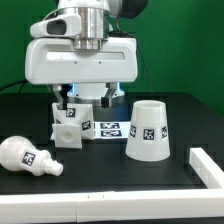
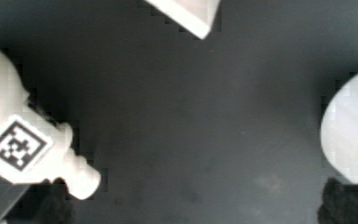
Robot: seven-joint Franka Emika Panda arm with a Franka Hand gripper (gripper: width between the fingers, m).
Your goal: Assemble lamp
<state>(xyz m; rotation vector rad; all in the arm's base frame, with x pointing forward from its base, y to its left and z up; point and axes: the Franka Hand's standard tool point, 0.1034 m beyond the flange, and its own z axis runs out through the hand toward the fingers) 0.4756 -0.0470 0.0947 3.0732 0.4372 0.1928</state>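
Observation:
The lamp base (image 1: pixel 68 126), a small squarish white block with tags, stands on the dark table behind my gripper (image 1: pixel 91 100) in the exterior view. The gripper hangs in front of it, open and empty. The cup-shaped shade (image 1: pixel 148 131) stands wide end down toward the exterior view's right. The bulb (image 1: pixel 28 157) lies on its side at the exterior view's front left. In the wrist view my gripper (image 2: pixel 190 206) shows only dark fingertips (image 2: pixel 23 206) at the frame corners, with bare table between them. The bulb (image 2: pixel 27 128) and the shade (image 2: pixel 352 128) flank that gap.
The marker board (image 1: pixel 108 127) lies flat between the base and the shade. A raised white rail (image 1: pixel 206 166) runs along the exterior view's front right. A white pointed corner (image 2: pixel 190 14) shows in the wrist view; I cannot tell what it belongs to.

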